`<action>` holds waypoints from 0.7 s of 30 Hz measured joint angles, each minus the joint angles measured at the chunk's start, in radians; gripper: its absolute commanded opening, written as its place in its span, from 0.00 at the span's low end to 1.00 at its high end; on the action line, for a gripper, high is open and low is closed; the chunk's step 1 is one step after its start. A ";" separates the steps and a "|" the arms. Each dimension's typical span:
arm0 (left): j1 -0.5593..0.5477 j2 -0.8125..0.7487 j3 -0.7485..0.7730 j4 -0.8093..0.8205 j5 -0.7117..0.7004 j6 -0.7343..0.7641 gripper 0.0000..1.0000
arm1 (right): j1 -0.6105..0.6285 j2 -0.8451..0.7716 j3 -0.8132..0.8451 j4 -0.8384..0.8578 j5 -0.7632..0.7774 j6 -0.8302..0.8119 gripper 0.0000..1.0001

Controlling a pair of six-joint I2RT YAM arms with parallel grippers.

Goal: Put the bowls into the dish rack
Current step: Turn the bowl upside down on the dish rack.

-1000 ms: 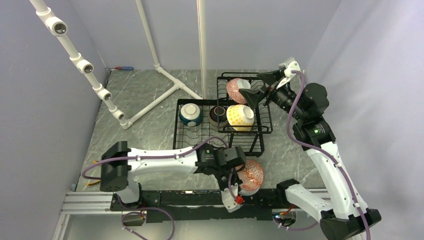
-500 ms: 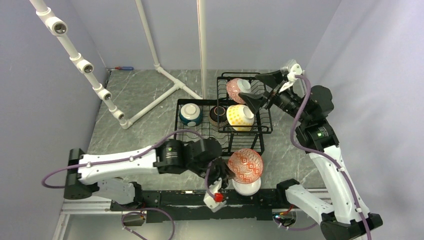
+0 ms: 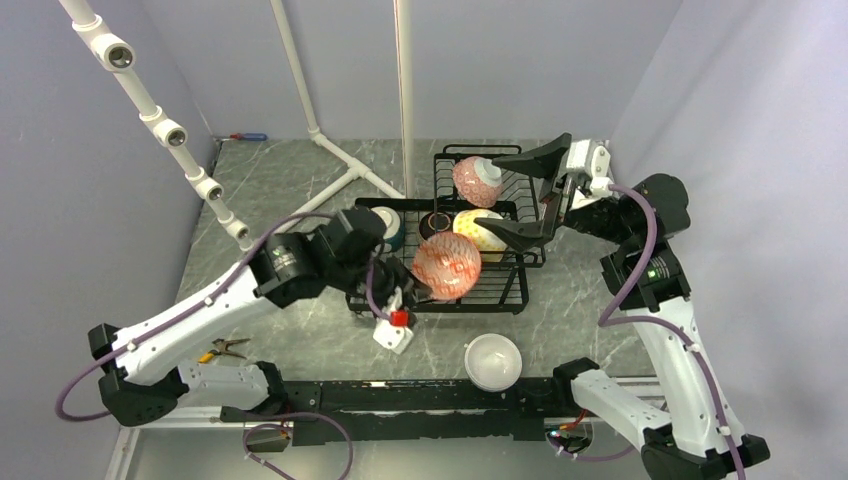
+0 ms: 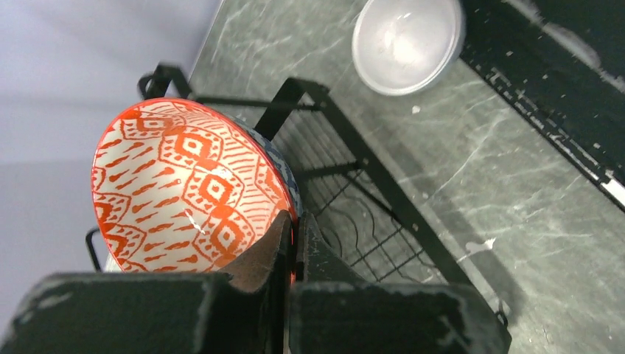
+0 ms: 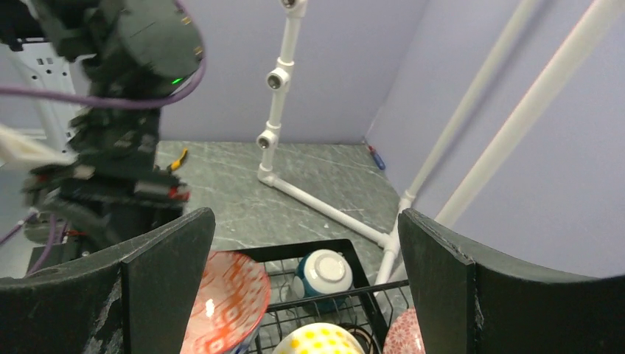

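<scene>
a: top view, entry one?
b: left gripper, fingers clamped on the rim of the red bowl. the bowl is in the air, tilted, over the near part of the rack. right gripper is spread wide and empty, over the rack's right side beside the yellow bowl. white bowl sits by the near edge of the worktop.
a: left wrist view?
b: fingers pinch the red bowl's rim, with the rack wires just beyond. the white bowl is apart from them on the worktop.
a: right wrist view?
b: fingers far apart, nothing between them. red, teal and yellow bowls lie below.
a: how to seat it well?
b: judgement only: lower it slowly into a free slot of the lower tray, clear of the teal bowl. let go only once the wires carry it. a thin rim grip may let it swing.
</scene>
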 measured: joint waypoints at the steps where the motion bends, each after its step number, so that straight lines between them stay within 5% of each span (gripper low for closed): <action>1: 0.039 -0.003 0.013 -0.016 0.016 0.006 0.03 | 0.000 0.007 0.002 -0.001 -0.013 -0.004 0.99; 15: 0.525 -0.014 0.186 -0.283 0.296 0.126 0.03 | 0.007 0.223 0.078 0.030 -0.280 -0.077 0.96; 21: 0.678 0.056 0.249 -0.399 0.409 0.158 0.03 | 0.093 0.348 0.187 -0.090 -0.298 -0.257 0.98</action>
